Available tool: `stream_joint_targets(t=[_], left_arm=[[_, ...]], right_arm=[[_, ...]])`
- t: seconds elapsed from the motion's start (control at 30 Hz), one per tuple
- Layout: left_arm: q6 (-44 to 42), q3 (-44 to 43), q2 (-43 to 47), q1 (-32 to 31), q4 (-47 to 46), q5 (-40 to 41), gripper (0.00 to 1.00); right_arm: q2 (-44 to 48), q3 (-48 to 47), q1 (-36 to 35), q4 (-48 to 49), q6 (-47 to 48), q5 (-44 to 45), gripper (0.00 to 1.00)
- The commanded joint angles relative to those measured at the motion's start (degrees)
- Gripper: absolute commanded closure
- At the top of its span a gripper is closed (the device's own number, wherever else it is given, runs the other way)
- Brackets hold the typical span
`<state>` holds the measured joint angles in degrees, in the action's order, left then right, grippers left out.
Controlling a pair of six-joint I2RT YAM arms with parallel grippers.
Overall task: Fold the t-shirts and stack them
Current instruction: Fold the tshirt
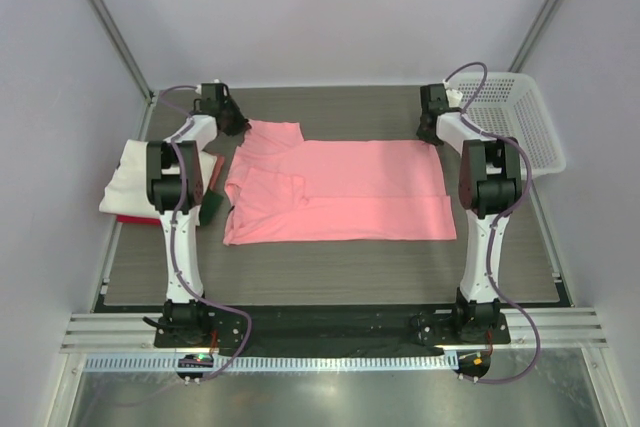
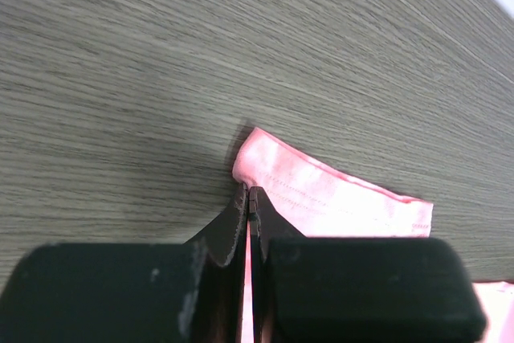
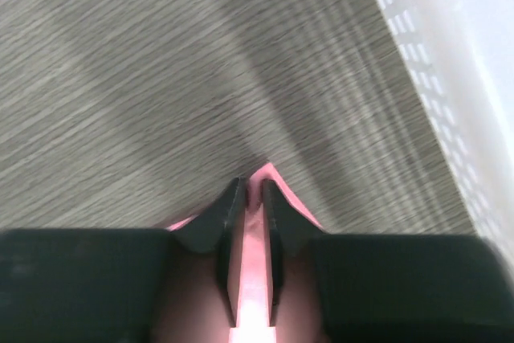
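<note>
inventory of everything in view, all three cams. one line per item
salmon-pink cotton t-shirt: 1, pink, spread across mid-table, partly folded
white folded t-shirt: 1, white, left edge of table, on top of the red one
red folded t-shirt: 1, red, under the white one, only edges showing
white plastic mesh basket: 1, white, far right, at the table's edge
wood-grain table: 1, grey-brown, under everything
left gripper: 1, black, shut on the pink shirt's far left edge
right gripper: 1, black, closed on the pink shirt's far right corner
</note>
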<state>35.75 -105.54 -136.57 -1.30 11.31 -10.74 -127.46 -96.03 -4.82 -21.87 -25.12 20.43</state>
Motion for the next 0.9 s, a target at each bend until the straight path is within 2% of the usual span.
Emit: stream_joint_targets(t=[0.0, 0.07, 0.13, 0.3, 0.87], left_arm=[[-0.68, -0.63, 3.33, -0.63, -2.35, -0.42, 1.00], [-0.59, -2.38, 2.98, -0.98, -2.43, -1.12, 1.00], [-0.59, -3.71, 2.80, -1.60, -2.35, -1.56, 1.00], [-1.12, -6.35, 3.24, -2.65, 0.29, -0.86, 1.00], [-6.56, 7.27, 19.76, -6.43, 0.47, 4.94, 1.00]], right_arm=[[-0.86, -1.35, 0.34, -0.81, -0.98, 0.49, 0.87], [-0.51, -2.23, 0.34, -0.98, -0.80, 0.14, 0.95], [0.01, -3.55, 0.34, -1.42, -0.54, -0.12, 0.99], [3.70, -3.90, 0.34, -2.39, -0.10, -0.12, 0.99], [14.86, 5.23, 0.25, -3.44, -0.01, -7.24, 0.99]])
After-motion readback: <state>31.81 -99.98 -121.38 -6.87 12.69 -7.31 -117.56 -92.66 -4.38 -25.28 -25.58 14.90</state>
